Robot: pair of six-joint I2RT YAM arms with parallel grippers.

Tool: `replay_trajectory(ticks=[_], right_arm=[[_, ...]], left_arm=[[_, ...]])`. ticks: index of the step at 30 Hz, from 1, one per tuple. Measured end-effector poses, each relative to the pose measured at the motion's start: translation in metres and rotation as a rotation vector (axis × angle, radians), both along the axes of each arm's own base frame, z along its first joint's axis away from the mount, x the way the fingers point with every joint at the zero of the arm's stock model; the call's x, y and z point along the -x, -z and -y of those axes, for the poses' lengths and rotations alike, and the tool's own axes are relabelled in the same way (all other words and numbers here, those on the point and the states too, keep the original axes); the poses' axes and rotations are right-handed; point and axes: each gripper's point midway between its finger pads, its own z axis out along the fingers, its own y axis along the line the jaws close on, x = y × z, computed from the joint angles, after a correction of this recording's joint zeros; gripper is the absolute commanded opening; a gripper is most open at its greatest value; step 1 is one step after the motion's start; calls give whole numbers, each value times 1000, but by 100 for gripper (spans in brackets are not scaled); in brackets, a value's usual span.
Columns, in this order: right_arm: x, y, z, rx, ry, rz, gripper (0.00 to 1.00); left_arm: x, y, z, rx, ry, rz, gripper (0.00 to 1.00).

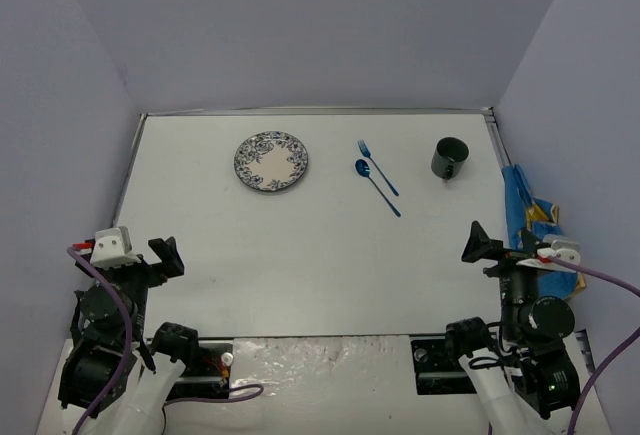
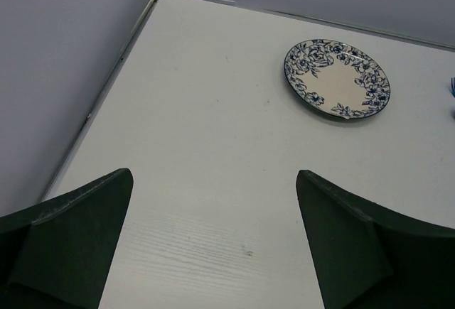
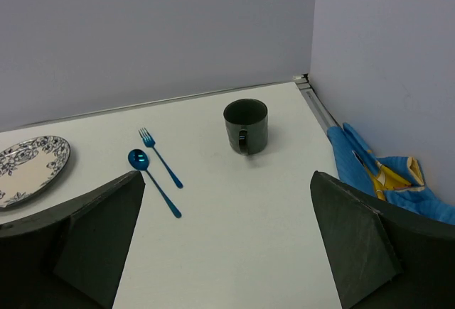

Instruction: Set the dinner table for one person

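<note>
The white dinner table (image 1: 300, 245) carries a blue floral plate (image 1: 271, 161) at the far middle, a blue fork (image 1: 377, 166) and a blue spoon (image 1: 377, 186) side by side to its right, and a dark mug (image 1: 449, 158) at the far right. My left gripper (image 1: 165, 255) is open and empty at the near left; its wrist view (image 2: 213, 174) shows the plate (image 2: 337, 78) far ahead. My right gripper (image 1: 480, 245) is open and empty at the near right (image 3: 226, 175), with the mug (image 3: 246, 126), fork (image 3: 160, 157) and spoon (image 3: 153, 181) ahead.
A crumpled blue cloth placemat with yellow print (image 1: 525, 210) lies at the table's right edge against the wall, and it shows in the right wrist view (image 3: 377, 170). Grey walls enclose the table on the left, far and right sides.
</note>
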Motion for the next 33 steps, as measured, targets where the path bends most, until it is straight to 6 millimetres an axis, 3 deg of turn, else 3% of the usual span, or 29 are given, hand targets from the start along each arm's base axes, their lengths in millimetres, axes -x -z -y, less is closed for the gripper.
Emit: replay_trajectory(ticks=[6,12,18,23,29,33], right_arm=[[-2,2,2,0,15,-11,100],[-20,10,-1,12,23,-100,100],[-62,23,-13,18,27,-278,100],[-108,51,-14,-24,126,-453,100],[-157,89,15,-7,384,-614,100],[-167,121,62,-48,562,-704,100]], left_arm=[[-1,1,-1,2,-8,-10,97],[-10,9,-2,12,-38,-62,97],[-27,9,5,9,-37,-149,97],[-49,2,11,-9,-31,-209,97],[-70,9,22,-16,3,-254,97],[-73,25,27,-13,27,-274,97]])
